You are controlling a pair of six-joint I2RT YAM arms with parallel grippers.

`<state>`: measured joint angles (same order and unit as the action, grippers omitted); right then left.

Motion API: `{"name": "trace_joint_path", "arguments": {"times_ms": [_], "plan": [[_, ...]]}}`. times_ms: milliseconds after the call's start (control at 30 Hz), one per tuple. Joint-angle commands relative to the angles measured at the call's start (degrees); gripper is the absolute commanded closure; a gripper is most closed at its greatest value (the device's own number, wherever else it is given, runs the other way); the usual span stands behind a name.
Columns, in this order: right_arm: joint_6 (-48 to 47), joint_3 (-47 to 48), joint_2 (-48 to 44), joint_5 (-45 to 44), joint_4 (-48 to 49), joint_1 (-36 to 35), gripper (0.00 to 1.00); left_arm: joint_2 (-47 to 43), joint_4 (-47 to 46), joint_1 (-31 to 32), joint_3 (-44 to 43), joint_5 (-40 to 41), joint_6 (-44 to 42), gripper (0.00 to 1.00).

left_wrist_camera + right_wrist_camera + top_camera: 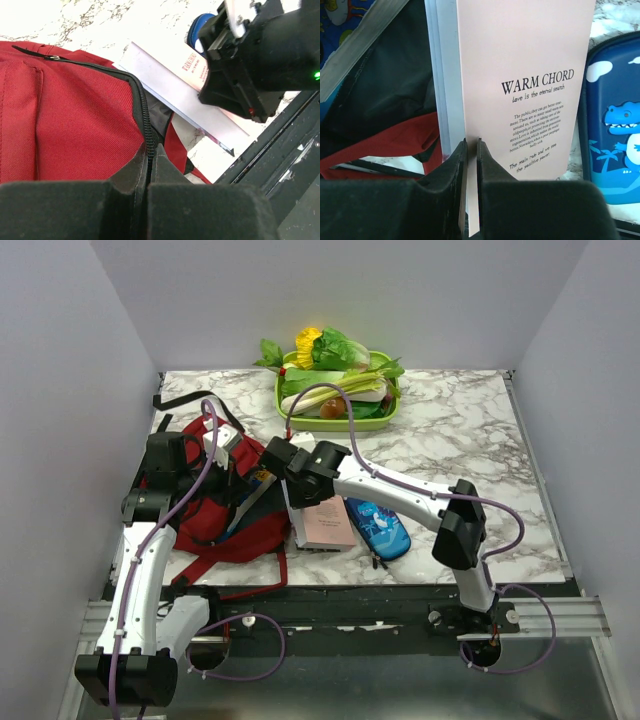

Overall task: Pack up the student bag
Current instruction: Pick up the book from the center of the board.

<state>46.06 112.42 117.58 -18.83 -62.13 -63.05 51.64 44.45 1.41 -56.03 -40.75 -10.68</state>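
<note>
The dark red student bag [205, 525] lies at the left of the table with its mouth open towards the right. My left gripper [232, 468] is shut on the bag's black zipper edge [145, 120], with red fabric [65, 120] to its left. My right gripper [288, 480] is shut on the cover edge of a pink notebook [325, 525] printed "WARM CHORD" [530, 75], held beside the bag's opening [380, 142]. The notebook also shows in the left wrist view [170, 85]. A book with a blue cover [340, 30] sits inside the bag.
A blue dinosaur-print pencil case [380, 528] lies right of the notebook and shows in the right wrist view [615, 125]. A green tray [385, 420] of vegetables stands at the back centre. Black straps [175, 400] trail behind the bag. The table's front edge [400, 585] is close.
</note>
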Motion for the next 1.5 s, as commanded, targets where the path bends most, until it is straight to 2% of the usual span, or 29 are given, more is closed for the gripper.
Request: {"name": "trace_joint_path", "arguments": {"times_ms": [0,67,167,200,300,333,433,667,867,1000,1167,1467], "plan": [[3.15,-5.71,-6.29,-0.25,3.15,1.34,0.99,-0.66,0.47,-0.09,-2.86,-2.40,0.48,1.00],[3.94,-8.87,-9.11,1.07,6.48,2.75,0.99,-0.40,0.29,-0.09,-3.03,-2.23,0.48,1.00],[6.31,-20.71,-16.84,7.56,16.13,6.08,0.99,-0.05,-0.06,-0.09,-3.65,-1.96,0.57,1.00],[8.41,-27.54,-19.38,9.58,19.12,7.22,0.99,0.04,-0.24,-0.09,-3.73,-1.88,0.66,1.00],[12.89,-39.79,-28.52,18.54,34.14,12.15,0.99,0.48,-0.85,-0.18,-4.00,-1.96,1.18,1.00],[13.96,-46.61,-30.29,22.22,40.27,14.16,0.99,0.66,-1.11,-0.18,-4.17,-1.88,1.36,1.00],[15.55,-52.20,-33.82,25.85,44.81,16.55,0.99,1.01,-1.55,-0.18,-4.26,-2.14,1.80,1.00],[13.97,-53.18,-35.93,26.30,44.90,17.61,0.99,1.45,-3.05,-0.27,-3.91,-2.49,3.20,1.00],[12.74,-53.71,-35.05,26.04,37.88,18.75,0.99,1.98,-3.40,-0.27,-4.26,-2.58,3.21,1.00],[11.51,-55.38,-34.35,26.30,38.48,18.84,0.99,2.24,-3.40,-0.27,-4.17,-2.66,3.29,1.00],[12.64,-57.40,-35.92,27.53,43.75,18.84,0.99,2.59,-3.40,-0.27,-4.26,-2.75,3.29,1.00],[15.19,-47.39,-40.23,30.43,44.73,21.21,0.99,3.03,-3.23,-0.27,-5.23,-2.84,3.21,1.00]]}}
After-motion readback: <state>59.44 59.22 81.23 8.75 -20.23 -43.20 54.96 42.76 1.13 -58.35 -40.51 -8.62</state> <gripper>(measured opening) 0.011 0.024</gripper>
